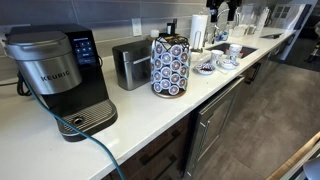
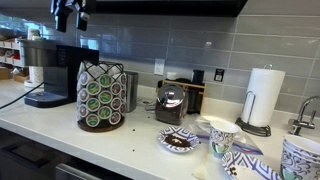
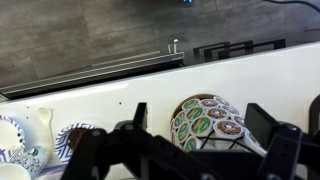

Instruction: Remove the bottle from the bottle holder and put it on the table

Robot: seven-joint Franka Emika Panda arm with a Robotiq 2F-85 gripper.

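Observation:
A round wire carousel holder [image 1: 170, 65] full of coffee pods stands upright on the white countertop [image 1: 150, 115]. It shows in both exterior views [image 2: 101, 95] and from above in the wrist view [image 3: 210, 118]. The holder carries only pods. My gripper [image 3: 200, 125] is open and empty, high above the holder, with one finger to either side of it in the wrist view. It shows at the top edge of both exterior views [image 1: 225, 10] [image 2: 70, 14]. The countertop also shows in an exterior view [image 2: 140, 140] and in the wrist view [image 3: 120, 100].
A Keurig machine [image 1: 55, 75] [image 2: 50, 70] stands beside the holder, a steel box [image 1: 130, 65] behind it. Patterned bowls [image 2: 180, 140] [image 3: 75, 135], a mug [image 2: 222, 135] and a paper towel roll [image 2: 263, 95] stand further along. A sink [image 1: 240, 50] lies beyond.

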